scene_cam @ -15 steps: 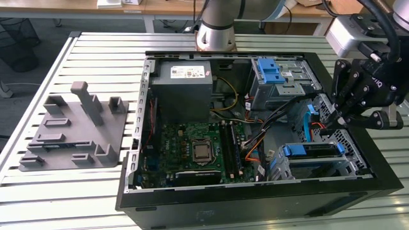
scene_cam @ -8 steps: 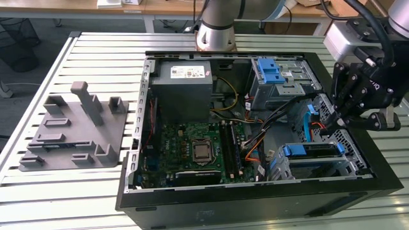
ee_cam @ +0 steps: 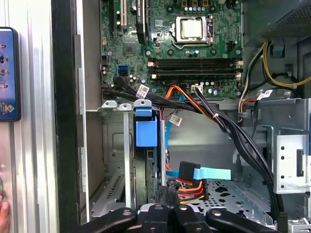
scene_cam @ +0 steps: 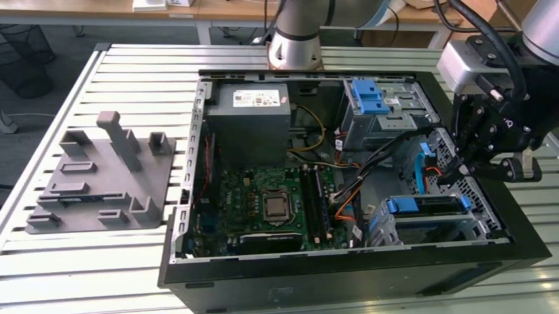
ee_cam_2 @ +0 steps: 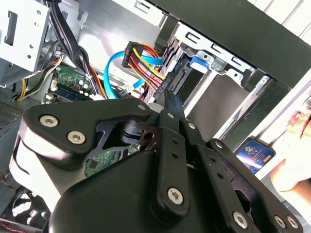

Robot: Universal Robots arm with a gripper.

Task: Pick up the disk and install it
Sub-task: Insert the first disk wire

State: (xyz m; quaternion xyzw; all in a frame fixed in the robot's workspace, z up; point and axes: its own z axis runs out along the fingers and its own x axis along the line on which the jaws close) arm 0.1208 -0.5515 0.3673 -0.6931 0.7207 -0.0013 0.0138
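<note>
Slatted metal surface (scene_cam: 122, 72) carries an open computer case (scene_cam: 349, 275). My fingers (ee_cam_2: 171, 108) look pressed together, holding nothing, just above the drive cage (scene_cam: 476, 222). I see the disk (scene_cam: 425, 205) sitting in that cage, blue frame showing. My worry: the coloured cables (ee_cam_2: 146, 60) lie just beside the fingertips and could snag, or a tilted disk could jam in its slot.

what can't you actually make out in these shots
- disk label and seating depth: exterior view, it sits edge-on in the drive cage.
- bottom of the cage: first wrist view, gripper covers it.
- flat dark object beside the case: first wrist view, cut by the picture edge.
</note>
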